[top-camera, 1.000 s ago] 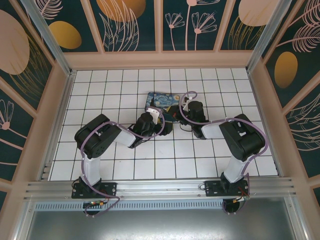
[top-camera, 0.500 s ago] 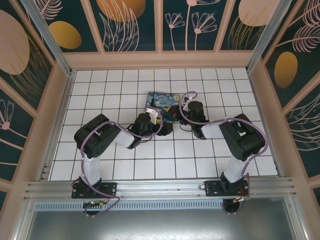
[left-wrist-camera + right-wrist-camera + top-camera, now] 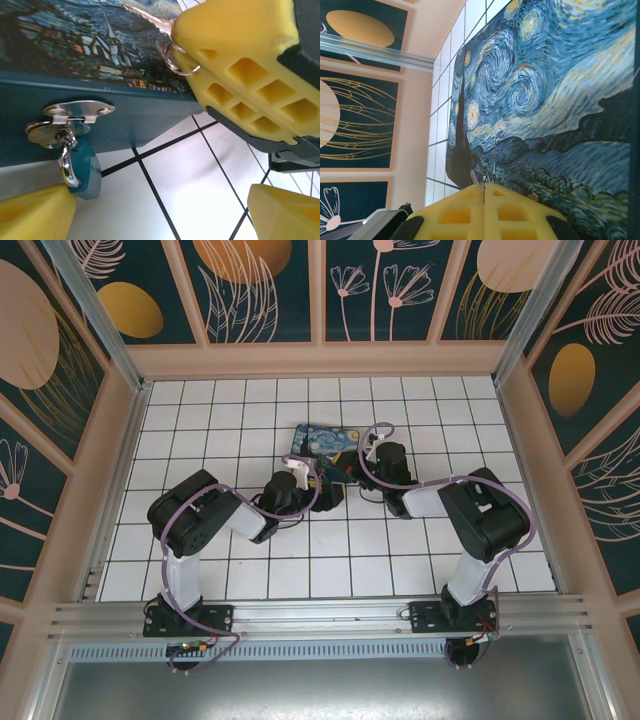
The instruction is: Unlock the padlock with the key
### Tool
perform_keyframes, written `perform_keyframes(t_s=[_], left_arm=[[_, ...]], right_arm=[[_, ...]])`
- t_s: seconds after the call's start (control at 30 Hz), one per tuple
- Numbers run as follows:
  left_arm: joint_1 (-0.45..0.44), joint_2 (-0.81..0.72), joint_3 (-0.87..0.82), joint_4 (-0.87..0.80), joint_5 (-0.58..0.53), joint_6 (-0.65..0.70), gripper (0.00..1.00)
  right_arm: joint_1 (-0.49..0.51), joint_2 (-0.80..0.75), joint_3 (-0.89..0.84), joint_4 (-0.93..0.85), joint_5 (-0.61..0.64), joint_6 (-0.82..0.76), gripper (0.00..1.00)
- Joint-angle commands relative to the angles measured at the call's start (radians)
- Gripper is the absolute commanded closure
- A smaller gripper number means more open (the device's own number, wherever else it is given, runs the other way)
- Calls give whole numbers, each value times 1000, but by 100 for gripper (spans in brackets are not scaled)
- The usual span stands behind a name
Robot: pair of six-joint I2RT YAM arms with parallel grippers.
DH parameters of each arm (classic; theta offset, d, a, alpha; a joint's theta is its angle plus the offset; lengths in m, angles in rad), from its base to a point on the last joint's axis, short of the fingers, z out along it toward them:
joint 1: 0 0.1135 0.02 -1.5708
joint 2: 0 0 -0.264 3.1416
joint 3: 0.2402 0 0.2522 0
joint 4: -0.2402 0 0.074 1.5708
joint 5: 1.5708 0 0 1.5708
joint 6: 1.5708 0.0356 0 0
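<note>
**Status: key acquired, lock not yet engaged.**

1. Right gripper [image 3: 484, 189]: jaws fully closed. In the left wrist view its yellow fingers pinch the head of the key [image 3: 145, 17]. The blade projects clear of the pads over the painted lid of the box [image 3: 325, 443], and the key ring [image 3: 175, 59] hangs loose at the fingertips.

2. Left gripper [image 3: 160, 207]: jaws wide apart, nothing held. One finger [image 3: 35, 212] sits directly under the padlock, touching it or just short of touching; the frames do not settle which. The other finger stands well apart on the opposite side.

3. Padlock [image 3: 85, 167]: it hangs by its shackle [image 3: 65, 165] from the hasp [image 3: 77, 111] on the near side wall of the box, just above the tiled table [image 3: 230, 410]. The shackle appears seated in the body, so the lock is judged to be shut. The keyhole cannot be made out.

4. Location: the box stands at the middle of the table, nearer the far edge than the near one. Both grippers meet at its near side.

**Completed:** the key is picked up and carried to the box.

**Outstanding:**
- Close the left jaws on the padlock body to steady it.
- Present the keyhole to the blade.
- Insert the key and turn it.
- Confirm that the shackle springs free.

The key is above the lid and the padlock below it, so the blade must be lowered and realigned.
</note>
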Motion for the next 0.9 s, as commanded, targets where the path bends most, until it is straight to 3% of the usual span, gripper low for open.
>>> perform_keyframes(t_s=[0.0,0.5,0.87], left_arm=[[-1,26,-17,67,-33,-66,11],[3,82,12,25,-139,-85,20],[10,63,-17,37,-167,-68,48]], right_arm=[[12,25,8,0,-5,14,100],[20,30,27,-15,-4,18,100],[20,32,29,-23,0,16,100]])
